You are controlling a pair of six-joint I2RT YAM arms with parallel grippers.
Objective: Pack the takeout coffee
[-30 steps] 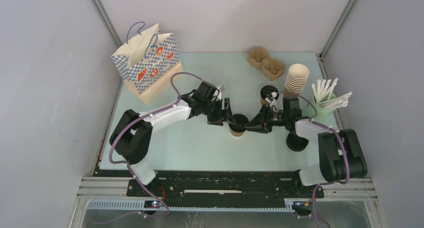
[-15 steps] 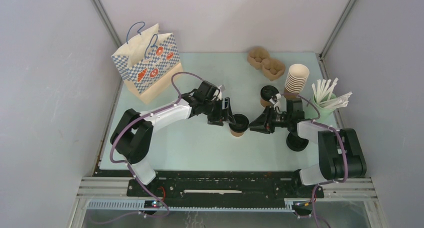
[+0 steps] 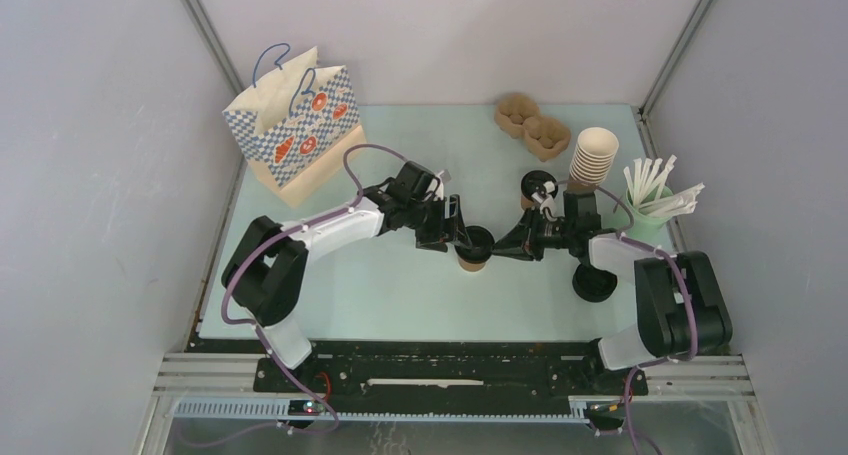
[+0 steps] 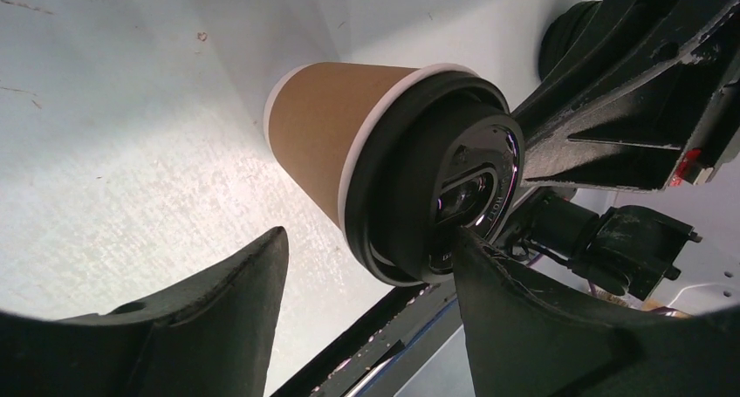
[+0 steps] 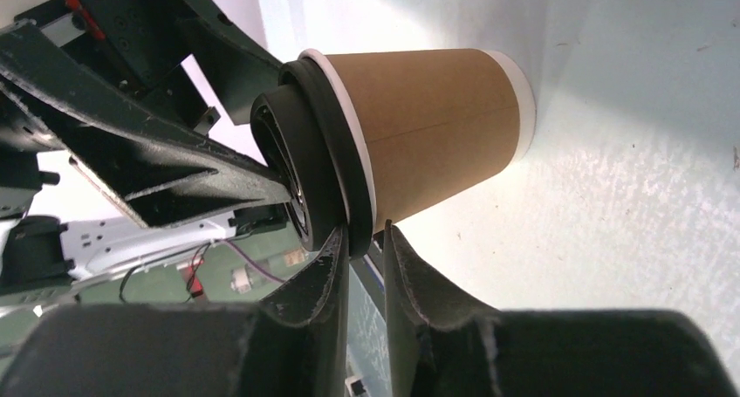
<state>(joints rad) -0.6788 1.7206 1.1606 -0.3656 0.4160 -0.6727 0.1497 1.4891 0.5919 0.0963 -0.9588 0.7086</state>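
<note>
- Cup [image 4: 327,126]: upright near desk [image 3: 400,295] centre, brown paper, white rim, black lid [image 4: 436,192] seated on top.
- Left gripper [image 4: 368,240]: comes in from 10 o'clock of the cup. Jaws are spread either side of the lid's left edge. One finger is over the lid's top and the other stands off from the cup wall.
- Right gripper [image 5: 364,233]: comes in from 3 o'clock. Fingers are drawn nearly together, pinching the lid's rim where it laps the cup's white rim.
- The two grippers stand at the cup's left and right, so from above they leave its lid and front side in view.
- Second cup [image 3: 536,189]: lidded, at 1 o'clock of the first, just beside the right arm's wrist.
- Cup stack [image 3: 593,157]: lidless brown cups at 2 o'clock, just past the second cup.
- Carrier [image 3: 532,125]: moulded brown pulp at 1 o'clock, at the far desk edge.
- Straws [image 3: 655,187]: white-wrapped, standing in a green holder [image 3: 648,225] at 3 o'clock, near the right edge.
- Lid stack [image 3: 594,283]: loose black lids at 4 o'clock, beside the right arm's base link.
- Bag [image 3: 296,127]: paper, at 10 o'clock in the far left corner, well apart from the cup. It has blue handles and a blue-and-white check with orange-red round marks; any wording is too small to read.
- The lid top carries raised markings, not legible.
</note>
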